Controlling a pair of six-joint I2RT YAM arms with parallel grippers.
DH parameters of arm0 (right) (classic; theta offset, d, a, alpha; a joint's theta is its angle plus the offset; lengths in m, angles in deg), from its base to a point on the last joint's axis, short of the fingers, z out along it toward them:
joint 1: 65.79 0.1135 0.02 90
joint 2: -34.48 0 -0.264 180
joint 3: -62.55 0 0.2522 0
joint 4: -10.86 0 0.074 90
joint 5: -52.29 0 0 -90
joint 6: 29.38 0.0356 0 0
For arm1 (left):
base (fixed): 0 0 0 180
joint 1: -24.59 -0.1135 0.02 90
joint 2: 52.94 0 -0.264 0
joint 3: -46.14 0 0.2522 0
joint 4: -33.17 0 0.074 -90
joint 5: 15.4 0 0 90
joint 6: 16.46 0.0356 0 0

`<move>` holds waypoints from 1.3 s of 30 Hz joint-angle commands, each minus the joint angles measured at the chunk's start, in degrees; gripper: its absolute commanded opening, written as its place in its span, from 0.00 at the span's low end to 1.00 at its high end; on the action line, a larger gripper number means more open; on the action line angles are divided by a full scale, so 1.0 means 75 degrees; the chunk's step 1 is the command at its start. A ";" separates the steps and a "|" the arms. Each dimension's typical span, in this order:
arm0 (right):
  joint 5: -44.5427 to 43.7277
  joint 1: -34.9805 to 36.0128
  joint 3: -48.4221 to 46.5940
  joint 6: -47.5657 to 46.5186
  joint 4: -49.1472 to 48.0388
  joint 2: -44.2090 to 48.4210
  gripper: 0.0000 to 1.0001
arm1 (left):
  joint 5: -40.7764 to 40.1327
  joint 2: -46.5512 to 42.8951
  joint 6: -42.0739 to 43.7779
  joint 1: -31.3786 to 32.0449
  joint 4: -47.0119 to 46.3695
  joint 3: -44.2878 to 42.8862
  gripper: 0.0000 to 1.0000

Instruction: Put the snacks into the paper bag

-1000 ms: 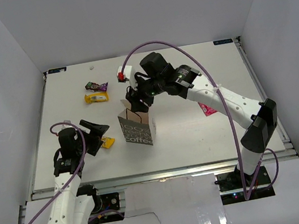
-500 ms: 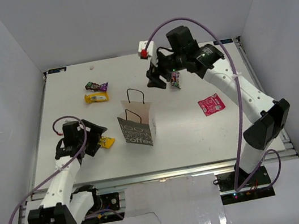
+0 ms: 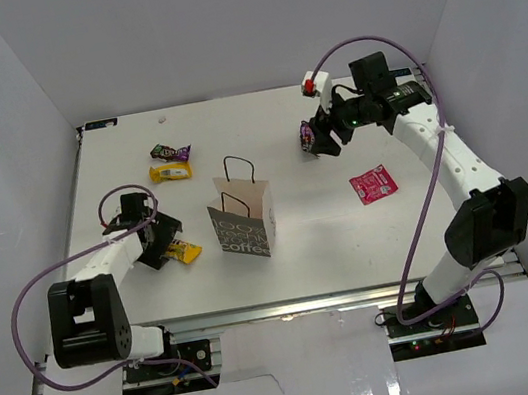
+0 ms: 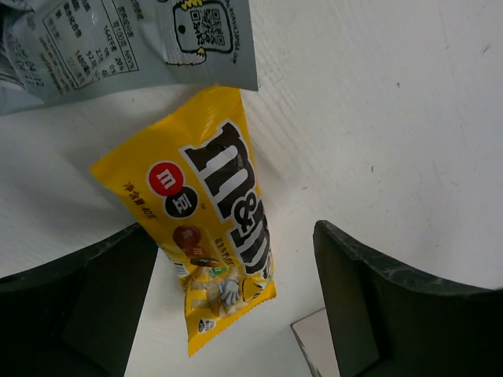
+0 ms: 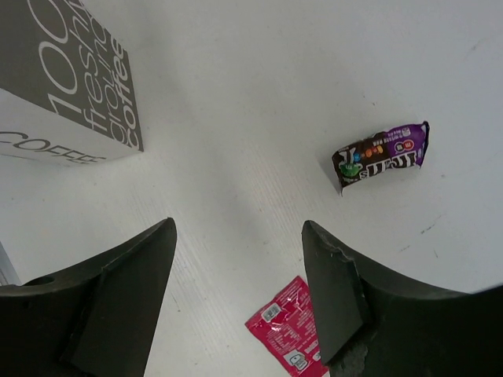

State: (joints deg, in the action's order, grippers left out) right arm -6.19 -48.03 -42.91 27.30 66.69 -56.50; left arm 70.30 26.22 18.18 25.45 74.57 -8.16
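Top view: paper bag stands upright, left of the table centre and closer to the near edge, handles up. Your left gripper sits low over a yellow packet between the bag and the left edge. A second yellow packet and a purple packet lie side by side toward the far left corner. Your right gripper is right of centre toward the far edge, with another purple packet just at its tip; you can't tell contact from here. A red packet lies flat toward the right edge, well apart from the bag.

Left wrist: left gripper spread wide, fingers on either side of the yellow packet, which lies flat on the table, not pinched. Grey printed paper with a QR code at the top left, its edge just over the packet's end; can't tell if that's the bag.

Right wrist: right gripper wide apart, nothing between the fingers. Purple packet lies on the table beyond the tips, clear of them. Red packet shows low between the fingers, on the table. Bag fills the upper left corner, lettering visible.
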 commanded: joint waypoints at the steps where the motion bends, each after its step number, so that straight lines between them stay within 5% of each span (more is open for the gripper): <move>1: 0.0366 -0.0304 0.0191 0.0106 -0.0218 0.0248 0.71 | -0.0411 0.0063 0.0103 0.0026 0.0053 -0.0267 0.89; 6: 0.0518 -0.0551 0.0508 0.0189 -0.0323 0.0166 0.71 | -0.0634 0.0356 0.0091 0.0026 0.0077 -0.0349 0.67; 10: 0.0683 -0.0855 0.0649 0.0212 -0.0347 0.0084 0.71 | -0.0588 0.0345 0.0138 0.0026 0.0053 -0.0408 0.38; 14: 0.0870 -0.1148 0.0765 0.0236 -0.0347 0.0060 0.71 | -0.0494 -0.0275 0.0395 0.0037 0.0018 -0.0571 0.24; 24: 0.1070 -0.1547 0.0918 0.0014 -0.0347 -0.0092 0.71 | 0.1672 -0.3567 0.2282 0.0354 -0.2710 -0.1228 0.19; 29: 0.1046 -0.1571 0.1000 -0.0069 -0.0358 -0.0221 0.71 | 0.2972 -0.3243 0.2482 0.0563 -0.4044 -0.2082 0.16; 39: 0.0952 -0.1676 0.1457 -0.0127 -0.0487 -0.0057 0.71 | 0.3432 -0.1953 0.3513 0.2111 -0.4388 -0.3069 0.17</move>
State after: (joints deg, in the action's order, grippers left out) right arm 0.20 -59.84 -32.75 27.13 64.59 -57.99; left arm 93.58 11.49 40.87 39.07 43.44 -29.64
